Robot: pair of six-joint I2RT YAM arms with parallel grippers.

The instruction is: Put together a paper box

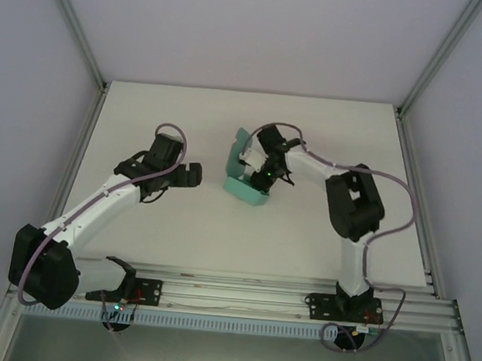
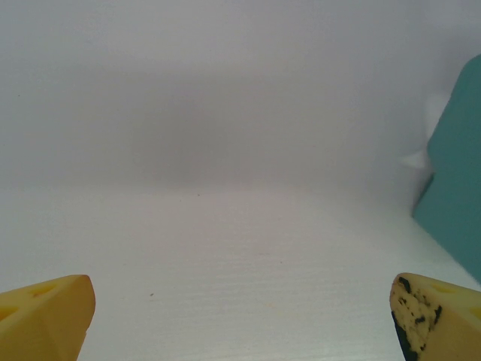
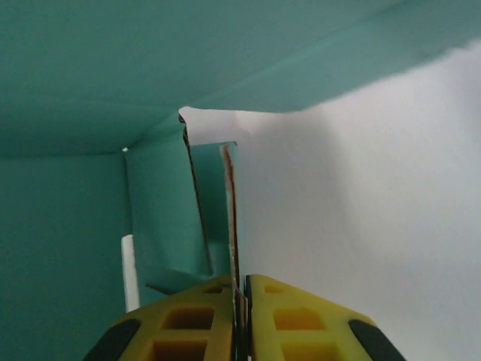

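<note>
Yellow pads (image 2: 46,320) of my left gripper (image 1: 191,176) stand spread wide, one at each lower corner of the left wrist view, with nothing between them but bare white table (image 2: 225,263). Off that hand's right side, near but apart from it, sits the teal-green paper box (image 1: 242,185), partly folded, with one panel raised and its base on the table. The left wrist camera catches its edge just beyond the right pad. Further right, my right gripper (image 1: 252,164) reaches into the box. Its wrist view shows both fingers (image 3: 188,323) pressed together on the thin edge of an upright card flap (image 3: 214,218), with teal walls to that hand's left and overhead.
</note>
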